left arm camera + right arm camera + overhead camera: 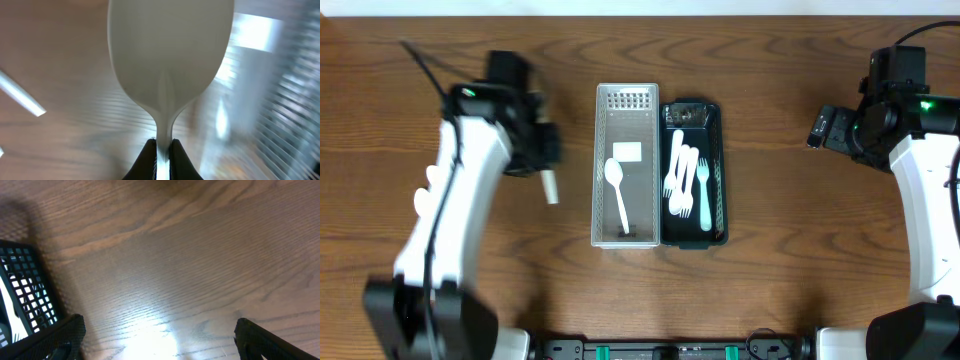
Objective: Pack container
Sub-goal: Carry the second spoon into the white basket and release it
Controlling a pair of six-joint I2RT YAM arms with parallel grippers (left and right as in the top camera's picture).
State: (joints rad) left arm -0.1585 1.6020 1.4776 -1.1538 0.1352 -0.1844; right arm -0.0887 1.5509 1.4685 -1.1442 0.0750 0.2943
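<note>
The left gripper point(161, 151) is hanging over the left half of the desk point(780, 250), its jaws pinching the neck of a white plastic spoon point(170, 55). At the desk's middle, a clear tray point(601, 170) is holding a second spoon point(617, 190). A black basket point(720, 190), touching its right side, is holding white forks point(682, 185). Near the right edge, the right gripper point(817, 128) is hovering with its jaws spread wide and gripping nothing.

Spoon point(619, 200) in clear container point(599, 160), forks point(682, 185) in black container point(720, 200), second spoon point(170, 65) gripped.
</note>
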